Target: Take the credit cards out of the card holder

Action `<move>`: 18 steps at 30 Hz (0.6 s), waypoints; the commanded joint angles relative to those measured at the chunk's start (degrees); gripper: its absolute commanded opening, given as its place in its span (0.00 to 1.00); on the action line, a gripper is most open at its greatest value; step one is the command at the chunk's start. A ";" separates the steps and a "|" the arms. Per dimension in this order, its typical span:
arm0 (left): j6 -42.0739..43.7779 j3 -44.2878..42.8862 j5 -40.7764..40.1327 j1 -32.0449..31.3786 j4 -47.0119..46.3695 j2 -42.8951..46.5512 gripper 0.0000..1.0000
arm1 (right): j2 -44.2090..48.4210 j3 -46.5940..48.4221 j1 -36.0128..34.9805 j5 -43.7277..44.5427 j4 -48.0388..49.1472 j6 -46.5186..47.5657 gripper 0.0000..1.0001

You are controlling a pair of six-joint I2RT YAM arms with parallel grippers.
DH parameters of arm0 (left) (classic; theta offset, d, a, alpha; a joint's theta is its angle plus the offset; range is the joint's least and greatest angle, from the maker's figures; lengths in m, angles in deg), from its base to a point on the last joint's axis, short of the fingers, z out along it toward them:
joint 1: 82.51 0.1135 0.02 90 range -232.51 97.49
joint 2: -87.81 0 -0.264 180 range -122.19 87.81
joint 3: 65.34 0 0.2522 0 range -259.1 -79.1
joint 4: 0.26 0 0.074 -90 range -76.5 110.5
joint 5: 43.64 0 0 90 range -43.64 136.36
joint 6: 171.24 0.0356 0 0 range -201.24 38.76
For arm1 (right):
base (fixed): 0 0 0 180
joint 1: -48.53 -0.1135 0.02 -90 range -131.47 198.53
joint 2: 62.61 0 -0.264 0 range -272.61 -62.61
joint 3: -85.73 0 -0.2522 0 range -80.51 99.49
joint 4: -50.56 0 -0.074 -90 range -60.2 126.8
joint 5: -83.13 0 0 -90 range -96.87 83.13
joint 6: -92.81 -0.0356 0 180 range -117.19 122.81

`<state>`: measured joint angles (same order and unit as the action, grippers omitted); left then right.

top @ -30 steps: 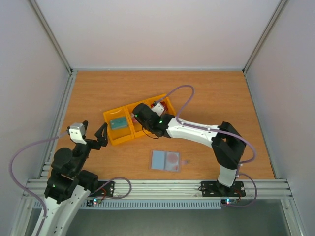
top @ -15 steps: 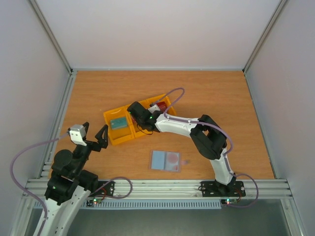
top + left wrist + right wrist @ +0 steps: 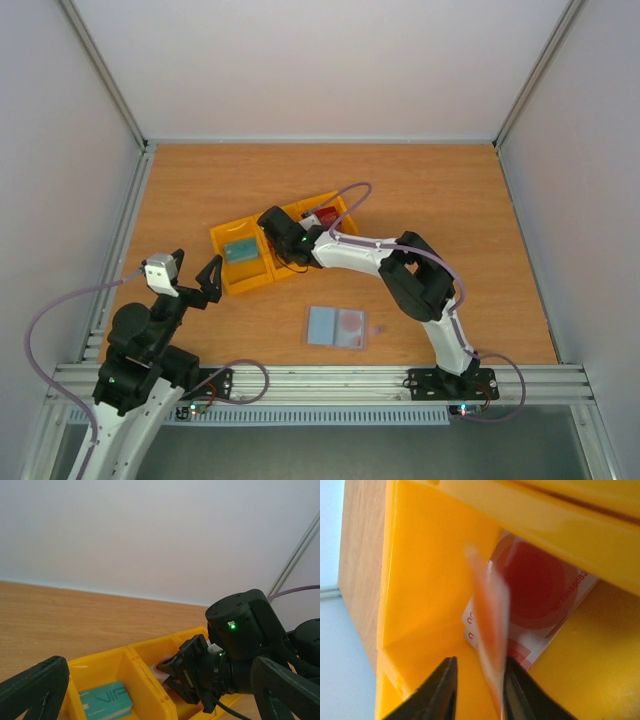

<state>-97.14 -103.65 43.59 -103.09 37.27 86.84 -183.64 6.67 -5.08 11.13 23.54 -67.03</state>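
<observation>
Your right arm (image 3: 370, 258) stretches across the table (image 3: 450, 190) to the yellow tray (image 3: 217, 250), barring the tray's near-right side. Its claw (image 3: 480, 662) sits down in the middle compartment, hemmed in by yellow walls, with a whitish card (image 3: 540, 595) on the floor and a blurred card (image 3: 487, 625) between its fingers. The left compartment is reachable from above; a teal card (image 3: 240, 250) lies flat inside. Your left claw (image 3: 160, 670) hangs near the tray's near-left corner, apart from it. The card holder (image 3: 335, 327) lies flat near the front.
</observation>
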 commanded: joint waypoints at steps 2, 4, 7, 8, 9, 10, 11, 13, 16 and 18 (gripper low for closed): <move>-0.10 0.66 1.10 0.27 -2.65 0.80 0.99 | 0.39 1.68 -0.27 -0.33 -1.23 -0.24 0.46; -0.22 0.66 1.63 0.21 -2.90 0.80 0.99 | 1.49 2.64 -0.25 0.22 -3.39 2.07 0.56; -0.35 0.74 1.72 0.26 -2.98 0.80 0.99 | 3.19 4.34 -0.27 1.18 -8.31 3.79 0.69; -0.36 0.80 1.56 0.27 -2.93 0.80 0.99 | 3.78 4.42 -0.28 1.37 -9.53 3.90 0.72; -0.36 0.91 1.44 0.28 -2.87 0.80 0.99 | 4.41 4.30 -0.27 1.37 -10.29 3.88 0.75; -0.36 0.91 1.37 0.28 -2.82 0.80 0.99 | 5.12 4.13 -0.27 1.34 -10.89 3.97 0.76; -0.31 0.91 1.44 0.24 -2.74 0.80 0.99 | 5.74 4.02 -0.27 1.45 -11.44 4.16 0.79; -0.35 0.91 1.34 0.27 -2.96 0.80 0.99 | 7.14 3.84 -0.27 1.82 -12.10 5.15 0.81; -0.29 0.90 1.49 0.26 -2.96 0.80 0.99 | 10.02 5.03 -0.27 0.76 -10.81 17.47 0.80; -0.19 0.97 1.71 0.25 -3.01 0.80 0.99 | 12.83 7.52 -0.34 -2.11 -11.21 32.13 0.79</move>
<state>-97.30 -103.33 44.64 -103.09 36.90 86.84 -176.72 9.56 -5.16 10.49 13.40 -57.51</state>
